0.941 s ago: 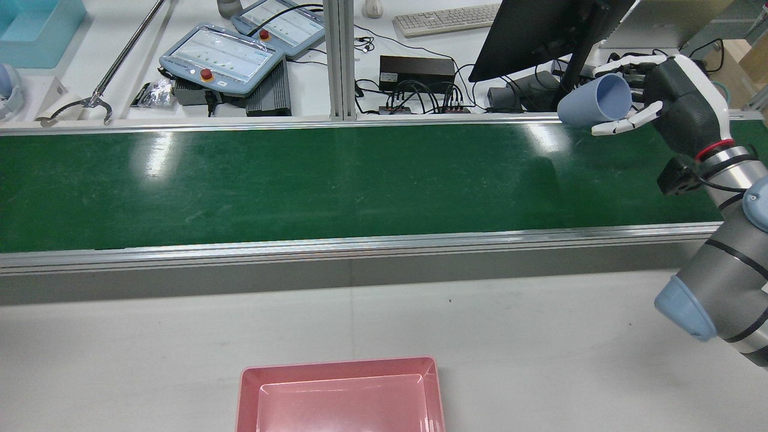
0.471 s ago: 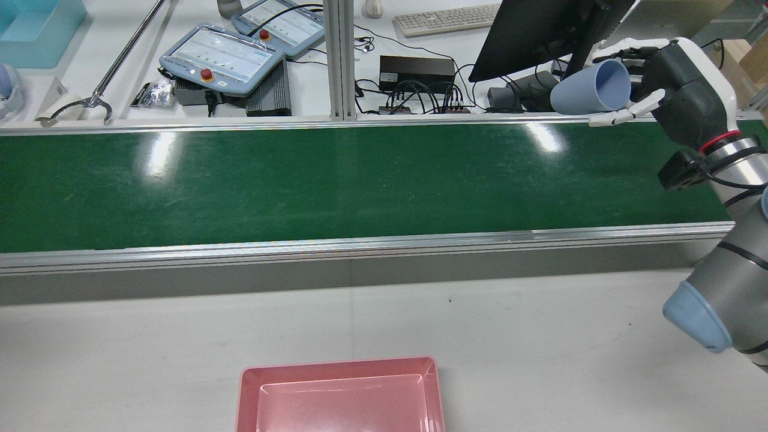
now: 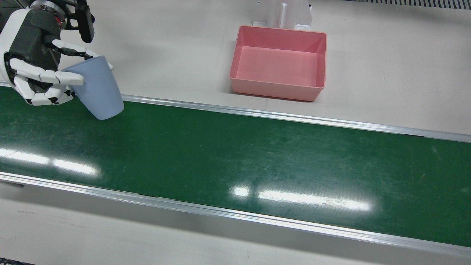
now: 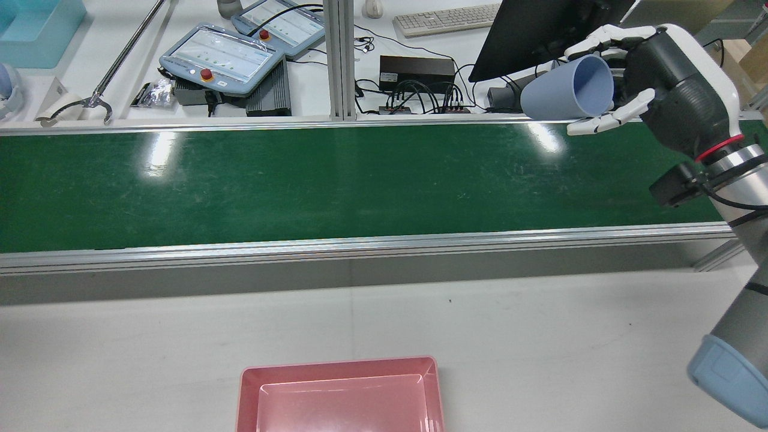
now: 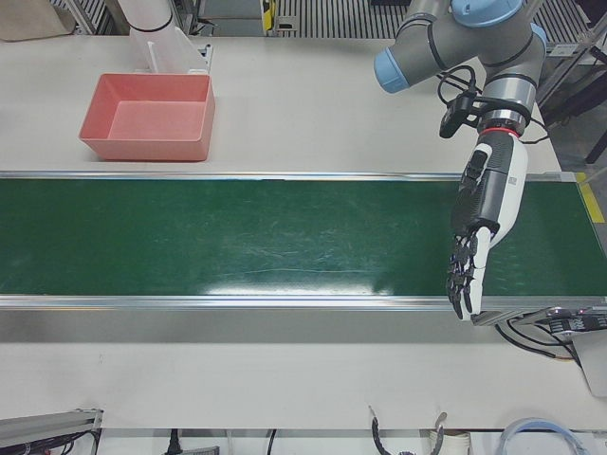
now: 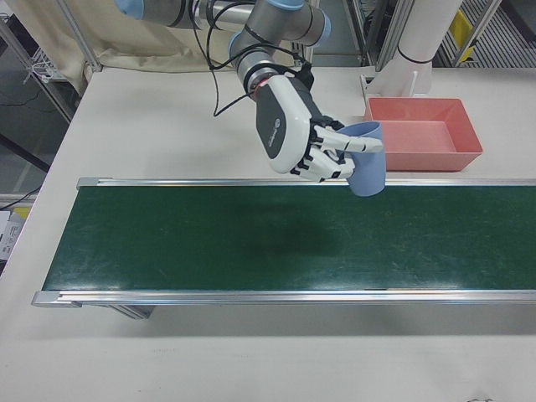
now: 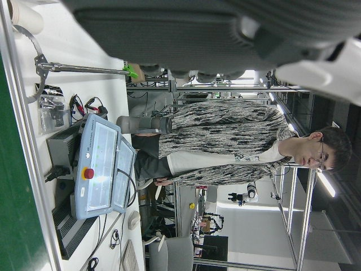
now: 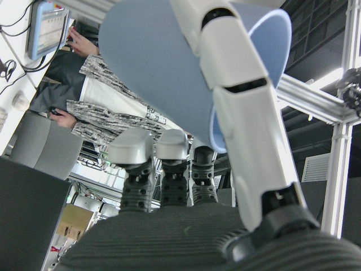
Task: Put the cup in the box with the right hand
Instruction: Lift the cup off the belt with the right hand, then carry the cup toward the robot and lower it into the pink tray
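Note:
My right hand [image 4: 660, 78] is shut on the light blue cup [image 4: 558, 93] and holds it roughly upright, above the far edge of the green belt [image 4: 300, 180]. The front view shows the hand [image 3: 33, 62] and cup [image 3: 97, 88] at the left; the right-front view shows the hand [image 6: 297, 138] and cup [image 6: 366, 159]. The right hand view shows the cup [image 8: 163, 73] close up between the fingers [image 8: 237, 101]. The pink box [image 3: 276, 88] stands empty on the white table, also seen in the rear view [image 4: 339, 363]. My left hand [image 5: 484, 209] is open, fingers straight, over the belt's other end.
On the desk beyond the belt are a monitor [image 4: 528, 30], teach pendants [image 4: 222, 57], a keyboard [image 4: 444, 18] and cables. White table lies between the belt and the box. An arm pedestal [image 3: 283, 13] stands right behind the box.
My right hand has carried the cup leftwards along the belt's far edge and lifted it higher. The box has not moved.

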Robot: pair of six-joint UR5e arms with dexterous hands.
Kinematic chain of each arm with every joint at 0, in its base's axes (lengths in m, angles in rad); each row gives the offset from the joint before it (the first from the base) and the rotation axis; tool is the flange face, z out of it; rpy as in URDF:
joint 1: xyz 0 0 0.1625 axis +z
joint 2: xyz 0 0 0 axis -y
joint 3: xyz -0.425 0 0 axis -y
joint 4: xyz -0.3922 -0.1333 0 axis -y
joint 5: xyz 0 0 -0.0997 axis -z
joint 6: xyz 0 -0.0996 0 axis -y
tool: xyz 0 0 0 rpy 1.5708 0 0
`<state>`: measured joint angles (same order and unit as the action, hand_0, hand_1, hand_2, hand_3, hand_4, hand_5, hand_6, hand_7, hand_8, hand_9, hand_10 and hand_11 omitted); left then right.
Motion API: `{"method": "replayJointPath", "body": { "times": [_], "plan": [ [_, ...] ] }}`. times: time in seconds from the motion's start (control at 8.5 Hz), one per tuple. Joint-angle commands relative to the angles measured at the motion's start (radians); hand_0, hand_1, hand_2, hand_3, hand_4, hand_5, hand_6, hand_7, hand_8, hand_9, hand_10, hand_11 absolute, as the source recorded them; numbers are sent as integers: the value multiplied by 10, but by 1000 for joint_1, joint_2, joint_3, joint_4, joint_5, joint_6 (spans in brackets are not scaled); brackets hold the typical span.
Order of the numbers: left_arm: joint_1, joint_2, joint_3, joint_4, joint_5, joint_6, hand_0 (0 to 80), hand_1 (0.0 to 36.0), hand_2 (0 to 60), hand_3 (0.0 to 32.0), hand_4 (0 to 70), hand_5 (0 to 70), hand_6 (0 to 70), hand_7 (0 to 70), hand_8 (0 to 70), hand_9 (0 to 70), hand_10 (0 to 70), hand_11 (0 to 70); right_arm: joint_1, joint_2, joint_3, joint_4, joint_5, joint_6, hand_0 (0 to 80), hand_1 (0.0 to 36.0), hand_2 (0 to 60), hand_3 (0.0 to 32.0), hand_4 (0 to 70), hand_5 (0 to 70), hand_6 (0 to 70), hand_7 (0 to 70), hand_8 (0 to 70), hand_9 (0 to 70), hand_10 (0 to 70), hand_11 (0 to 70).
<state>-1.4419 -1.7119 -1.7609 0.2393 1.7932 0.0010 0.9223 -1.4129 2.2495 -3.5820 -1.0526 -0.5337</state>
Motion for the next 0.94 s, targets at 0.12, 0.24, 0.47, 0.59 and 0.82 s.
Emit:
{"method": "replayJointPath", "body": {
  "times": [0.12, 0.24, 0.47, 0.59, 0.82],
  "plan": [
    [0, 0, 0, 0, 0, 1, 0, 0, 0, 0, 0, 0, 0, 0, 0, 0, 0, 0, -273, 0, 217, -54, 109, -159, 800, 360, 600, 0, 452, 260, 365, 700, 607, 700, 614, 700],
    [0, 0, 0, 0, 0, 1, 0, 0, 0, 0, 0, 0, 0, 0, 0, 0, 0, 0, -372, 0, 257, -54, 152, -223, 800, 360, 600, 0, 444, 258, 363, 700, 602, 700, 608, 700],
    [0, 0, 0, 0, 0, 1, 0, 0, 0, 0, 0, 0, 0, 0, 0, 0, 0, 0, -591, 6, 310, -52, 256, -332, 800, 360, 600, 0, 468, 258, 359, 700, 596, 700, 601, 700],
    [0, 0, 0, 0, 0, 1, 0, 0, 0, 0, 0, 0, 0, 0, 0, 0, 0, 0, -706, 12, 318, -46, 313, -397, 800, 360, 600, 0, 434, 259, 355, 700, 591, 700, 599, 700],
    [0, 0, 1, 0, 0, 1, 0, 0, 0, 0, 0, 0, 0, 0, 0, 0, 0, 0, -860, 57, 294, -28, 347, -532, 800, 360, 600, 0, 338, 262, 348, 700, 585, 700, 600, 700]
  ]
}}
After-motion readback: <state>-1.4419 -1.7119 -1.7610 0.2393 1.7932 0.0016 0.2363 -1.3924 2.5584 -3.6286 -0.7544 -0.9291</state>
